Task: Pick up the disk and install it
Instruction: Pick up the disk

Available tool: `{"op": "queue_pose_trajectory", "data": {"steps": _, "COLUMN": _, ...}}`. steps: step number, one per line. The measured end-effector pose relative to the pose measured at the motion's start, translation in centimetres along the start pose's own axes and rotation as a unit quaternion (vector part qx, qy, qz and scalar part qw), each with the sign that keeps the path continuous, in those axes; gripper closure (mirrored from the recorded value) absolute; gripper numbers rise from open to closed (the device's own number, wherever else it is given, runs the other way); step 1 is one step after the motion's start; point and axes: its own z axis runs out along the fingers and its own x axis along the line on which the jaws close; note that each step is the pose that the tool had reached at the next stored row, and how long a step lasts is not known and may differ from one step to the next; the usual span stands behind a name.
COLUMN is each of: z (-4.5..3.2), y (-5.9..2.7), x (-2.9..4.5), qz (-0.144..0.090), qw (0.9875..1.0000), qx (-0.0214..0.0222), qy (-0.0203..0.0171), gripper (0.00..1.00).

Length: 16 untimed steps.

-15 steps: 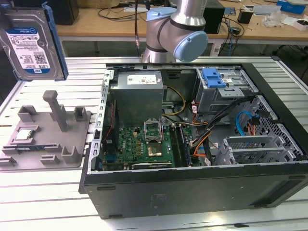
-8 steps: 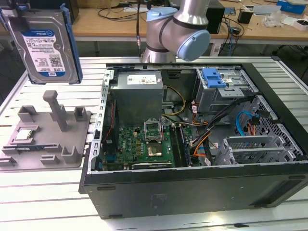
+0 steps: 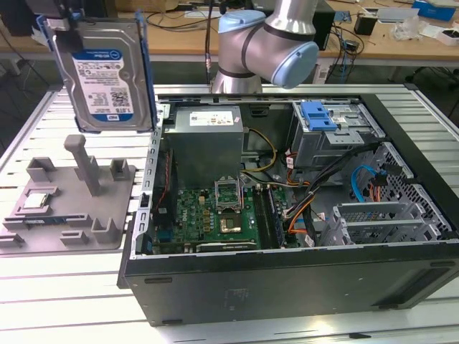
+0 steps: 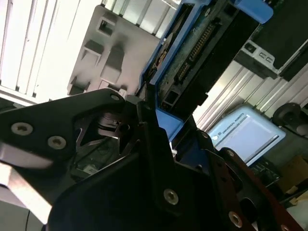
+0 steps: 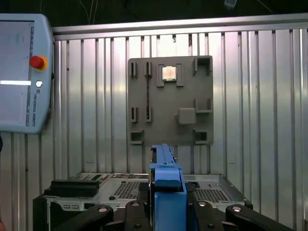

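End effector (image 5: 167, 208) grips the disk (image 3: 107, 72) upright, high above the grey fixture (image 3: 72, 208).

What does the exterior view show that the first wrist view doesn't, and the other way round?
Exterior view: the disk held up, label showing, and the inside of the open computer case, with motherboard and blue-latched drive cage. First wrist view: the disk edge-on and a control pendant with a red button. Both: the disk, the grey tray and the small chip on it.

We list: disk (image 3: 106, 72), silver, white-and-blue label, blue frame; tray (image 3: 79, 215), grey; case (image 3: 287, 283), black; table (image 3: 57, 294), ribbed silver.
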Motion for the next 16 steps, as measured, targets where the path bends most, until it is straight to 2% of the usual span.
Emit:
{"op": "queue_pose_trajectory", "data": {"steps": 4, "z": -0.10, "y": -1.94, "x": 0.76, "qz": 0.000, "qw": 1.0000, "qx": -0.0015, "qy": 0.0000, "gripper": 0.64}}
{"op": "queue_pose_trajectory", "data": {"steps": 8, "z": -0.24, "y": -4.86, "x": 1.85, "qz": 0.000, "qw": 1.0000, "qx": -0.0041, "qy": 0.0001, "gripper": 0.64}}
{"op": "queue_pose_trajectory", "data": {"steps": 12, "z": -0.33, "y": -6.87, "x": 2.62, "qz": -0.001, "qw": 1.0000, "qx": -0.0060, "qy": 0.0000, "gripper": 0.64}}
{"op": "queue_pose_trajectory", "data": {"steps": 13, "z": -0.36, "y": -7.64, "x": 2.91, "qz": -0.001, "qw": 1.0000, "qx": -0.0067, "qy": 0.0000, "gripper": 0.64}}
{"op": "queue_pose_trajectory", "data": {"steps": 16, "z": -0.39, "y": -8.74, "x": 3.31, "qz": -0.001, "qw": 1.0000, "qx": -0.0079, "qy": 0.0000, "gripper": 0.64}}
